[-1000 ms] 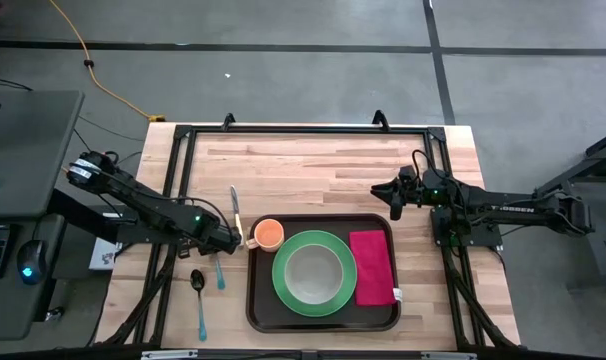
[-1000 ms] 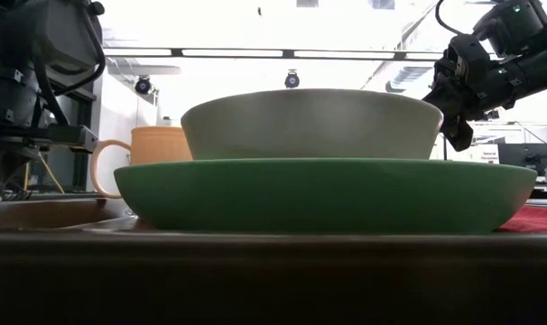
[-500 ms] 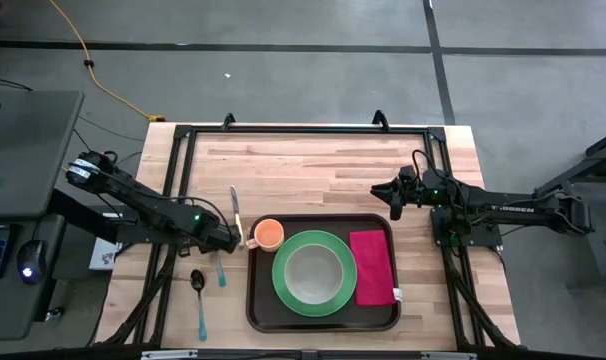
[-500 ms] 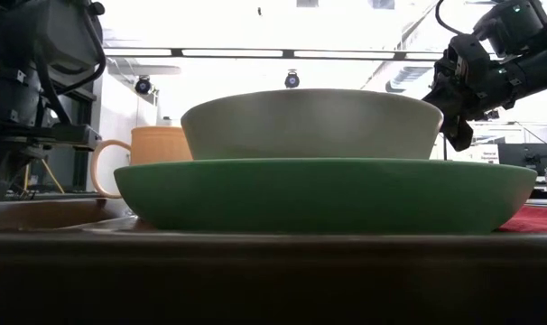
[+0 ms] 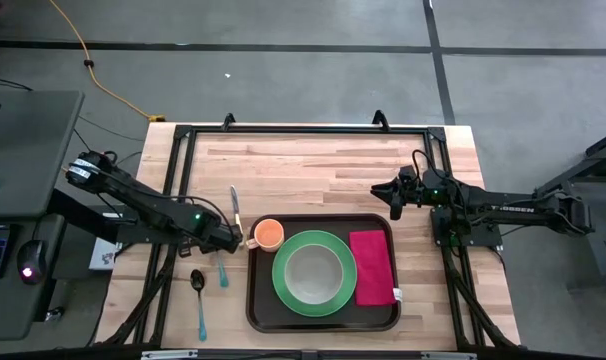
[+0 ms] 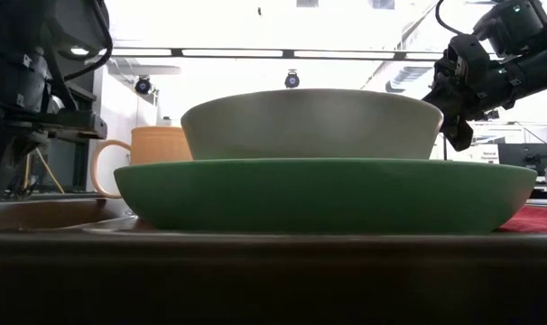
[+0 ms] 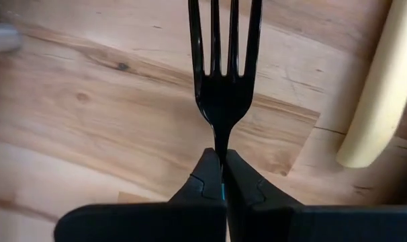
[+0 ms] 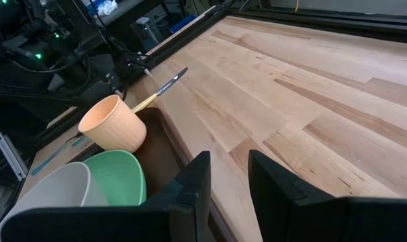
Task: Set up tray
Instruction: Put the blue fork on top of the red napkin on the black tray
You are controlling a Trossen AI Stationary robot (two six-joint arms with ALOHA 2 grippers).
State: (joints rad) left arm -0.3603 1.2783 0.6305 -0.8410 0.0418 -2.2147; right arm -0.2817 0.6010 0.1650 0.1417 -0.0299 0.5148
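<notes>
The dark brown tray (image 5: 259,312) holds a green plate (image 5: 345,262) with a grey bowl (image 5: 312,274) on it, an orange cup (image 5: 268,234) and a magenta napkin (image 5: 372,267). My left gripper (image 5: 229,242) is just left of the tray's far left corner, shut on a fork (image 7: 223,74) with black tines and a teal handle (image 5: 223,270). A cream-handled knife (image 5: 235,212) and a teal-handled spoon (image 5: 198,298) lie on the wood nearby. My right gripper (image 5: 392,201) hangs open above the table beyond the tray's far right corner. My left gripper pinches the fork's thin neck (image 7: 221,142), just behind the tines, between its two fingertips (image 7: 205,176). The fingers lie along the fork, with the tines sticking out ahead of them. The teal handle (image 5: 223,272) trails back under the gripper toward the near edge. Whether it is clear of the table I cannot tell.
The knife's cream handle (image 7: 378,87) lies close beside the fork's tines. Bare wood (image 5: 313,165) stretches across the table's far half. A black frame (image 5: 183,160) runs along the table's left, far and right sides. A desk with a mouse (image 5: 25,270) stands left of the table.
My left gripper has risen a little, still shut on the fork; the fork's teal handle has shifted slightly toward the tray. My right arm has kept still.
</notes>
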